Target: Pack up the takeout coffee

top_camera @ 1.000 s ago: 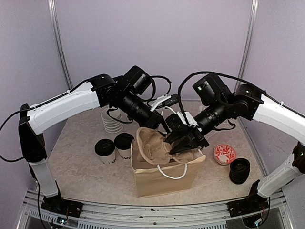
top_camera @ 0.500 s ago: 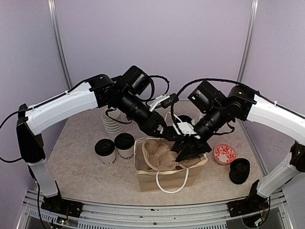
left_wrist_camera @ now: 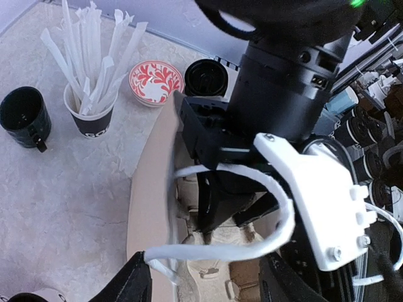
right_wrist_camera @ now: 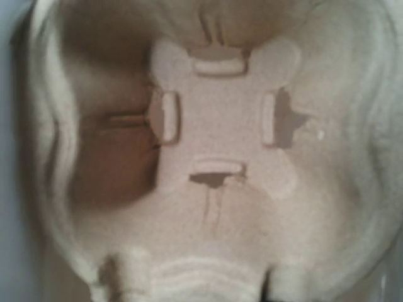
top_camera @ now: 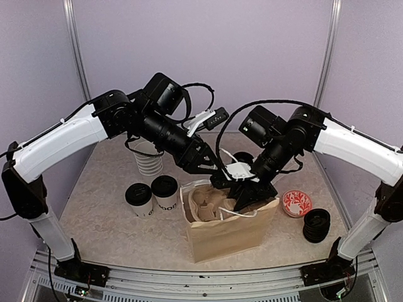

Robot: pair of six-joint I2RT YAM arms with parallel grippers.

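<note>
Two takeout coffee cups, white with black lids, stand side by side on the table at the left (top_camera: 138,199) (top_camera: 165,192), untouched. A brown paper bag (top_camera: 234,237) stands upright in the middle, with the moulded cardboard tray (top_camera: 206,204) down inside it. My right gripper (top_camera: 247,190) reaches into the bag's mouth and is shut on the tray's edge; the tray (right_wrist_camera: 214,145) fills the right wrist view and hides the fingers. My left gripper (top_camera: 211,166) hangs open just above the bag's back rim. In the left wrist view the bag's white handle (left_wrist_camera: 252,250) loops across between its spread fingers (left_wrist_camera: 133,284).
A stack of white cups (top_camera: 149,161) stands behind the coffees. A cup of white wrapped sticks (left_wrist_camera: 89,107) and a black mug (left_wrist_camera: 24,117) sit at the back. A red patterned dish (top_camera: 296,202) and stacked black lids (top_camera: 316,224) lie right of the bag.
The tray has gone down from the bag's mouth into the bag. My left gripper has opened and drawn back up and left. The bag has shifted slightly right.
</note>
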